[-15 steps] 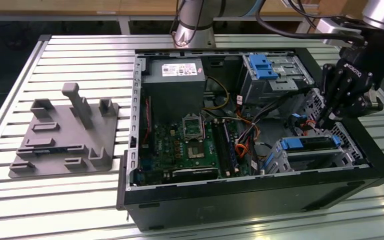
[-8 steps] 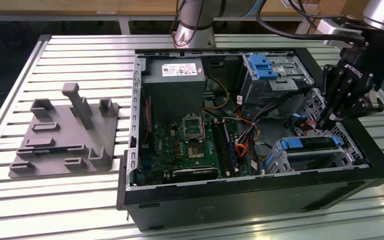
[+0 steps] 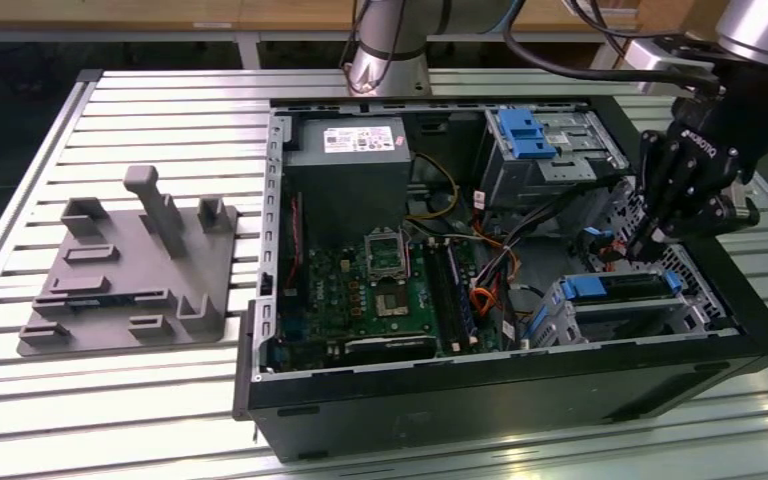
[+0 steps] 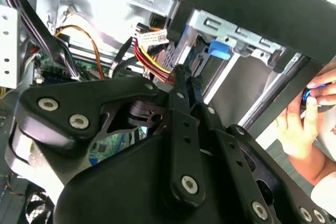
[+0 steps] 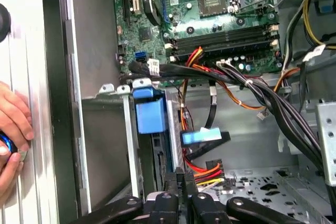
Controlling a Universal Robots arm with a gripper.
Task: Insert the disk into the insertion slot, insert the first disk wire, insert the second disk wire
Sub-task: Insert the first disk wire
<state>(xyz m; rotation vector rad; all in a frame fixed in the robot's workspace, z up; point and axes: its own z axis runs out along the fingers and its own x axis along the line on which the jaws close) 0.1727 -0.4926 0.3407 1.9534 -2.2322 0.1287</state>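
An open computer case [image 3: 518,405] lies on its side on a slatted metal table [image 3: 157,110]. The robot's black hand [image 3: 644,245] reaches down into the case. Its two fingers [image 5: 172,184] are pressed together, pinching the plug end of the red, yellow and black disk wire [image 5: 207,170]. The wire's strands fan out right beside the fingertips.

The disk [image 3: 618,290], silver-grey in its blue carrier, already sits inside the insertion slot [image 3: 604,322]. This slot is a small silver metal cage just beneath the hand's tips, against the case wall.

Well beyond the hand stands a taller grey cage [image 3: 558,150] with a blue latch. The green motherboard [image 3: 398,280] lies near the hand, on the side away from the case wall. Outside that wall, apart from the robot's hand, a person's hand [image 5: 13,129] rests on the table, holding something small and blue.
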